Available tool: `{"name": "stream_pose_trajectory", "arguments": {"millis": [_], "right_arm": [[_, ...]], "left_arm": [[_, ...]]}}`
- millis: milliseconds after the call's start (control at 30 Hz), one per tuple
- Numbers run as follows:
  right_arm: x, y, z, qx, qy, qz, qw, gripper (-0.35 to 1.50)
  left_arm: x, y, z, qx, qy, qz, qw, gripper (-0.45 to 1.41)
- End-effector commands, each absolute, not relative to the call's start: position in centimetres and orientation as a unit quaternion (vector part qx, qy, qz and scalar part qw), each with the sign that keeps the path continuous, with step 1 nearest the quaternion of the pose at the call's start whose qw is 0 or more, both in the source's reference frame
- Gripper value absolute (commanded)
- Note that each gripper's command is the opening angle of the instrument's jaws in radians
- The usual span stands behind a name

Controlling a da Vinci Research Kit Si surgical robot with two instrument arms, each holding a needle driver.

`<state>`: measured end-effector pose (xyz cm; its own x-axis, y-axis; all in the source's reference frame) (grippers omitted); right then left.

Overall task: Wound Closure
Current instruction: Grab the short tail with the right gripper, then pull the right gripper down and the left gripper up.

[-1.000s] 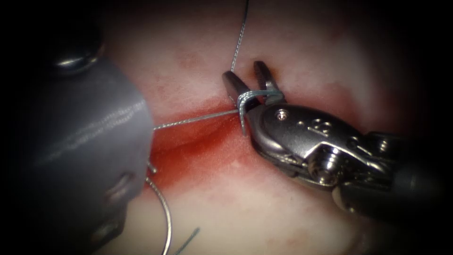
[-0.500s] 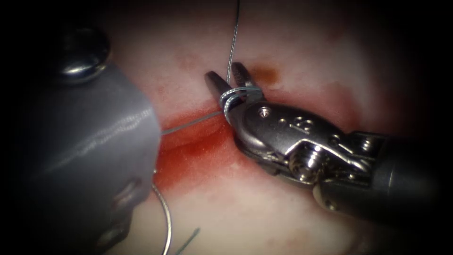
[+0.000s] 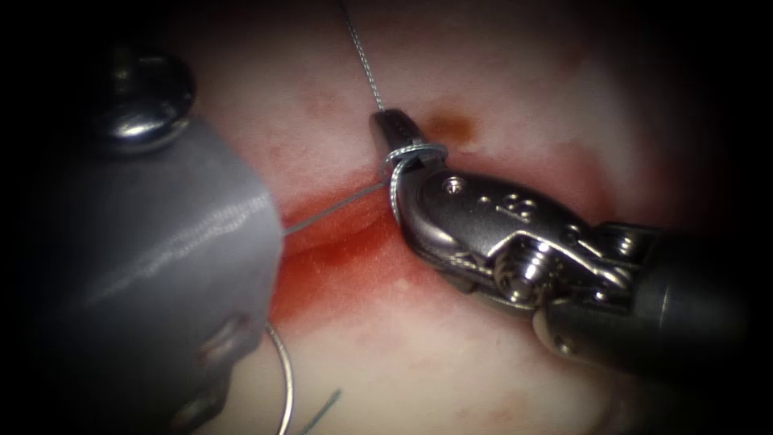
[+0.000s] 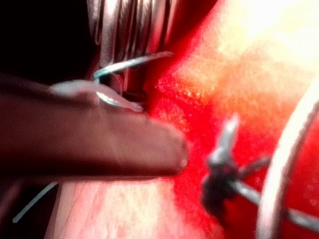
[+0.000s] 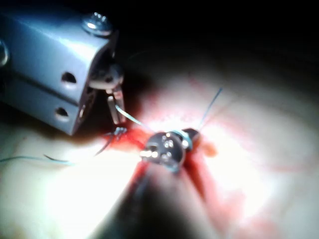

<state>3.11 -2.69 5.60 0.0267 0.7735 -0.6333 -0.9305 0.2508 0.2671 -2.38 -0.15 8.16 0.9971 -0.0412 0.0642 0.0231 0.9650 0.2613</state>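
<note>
Your right tool (image 3: pixel 396 129) had closed its jaws on the thread (image 3: pixel 364 60) since a second ago, loops wound round them, so the wraps could slide onto that strand. Your left tool (image 3: pixel 153 266) sat left of the cut (image 3: pixel 338 250); couldn't tell its jaws. Needle (image 3: pixel 283 379) lay beside it, near the cut's lower end.

tissue (image 3: pixel 451 354), red fluid (image 3: pixel 338 266), thread (image 3: pixel 334 206)

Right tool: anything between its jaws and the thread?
No. The right tool is shut directly on the thread, which is also looped around its jaws. The needle lies free by the left tool, beside the cut.
</note>
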Motion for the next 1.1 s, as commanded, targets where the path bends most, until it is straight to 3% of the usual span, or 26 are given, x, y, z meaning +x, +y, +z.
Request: {"name": "stream_pose_trajectory", "arguments": {"millis": [33, 400, 700, 967, 1100], "right_arm": [[3.20, -2.62, 5.54, -0.108, 0.356, 0.601, 0.707, -0.35], [3.00, -2.67, 5.23, -0.068, 0.356, 0.605, 0.709, -0.35], [2.92, -2.81, 5.03, 0.038, 0.357, 0.569, 0.740, -0.35], [2.84, -2.88, 5.10, 0.120, 0.393, 0.510, 0.755, -0.35], [2.74, -2.79, 5.06, 0.095, 0.419, 0.526, 0.734, -0.35]], "left_arm": [[-2.41, -0.04, 8.13, 0.128, -0.035, -0.017, 0.991, -0.45], [-2.36, -0.02, 8.15, 0.129, -0.036, -0.015, 0.991, -0.45], [-2.16, 0.18, 8.26, 0.113, 0.000, -0.069, 0.991, -0.45], [-1.88, 0.37, 8.45, 0.077, 0.048, -0.134, 0.987, -0.45], [-1.78, 0.40, 8.55, 0.064, 0.056, -0.150, 0.985, -0.45]]}}
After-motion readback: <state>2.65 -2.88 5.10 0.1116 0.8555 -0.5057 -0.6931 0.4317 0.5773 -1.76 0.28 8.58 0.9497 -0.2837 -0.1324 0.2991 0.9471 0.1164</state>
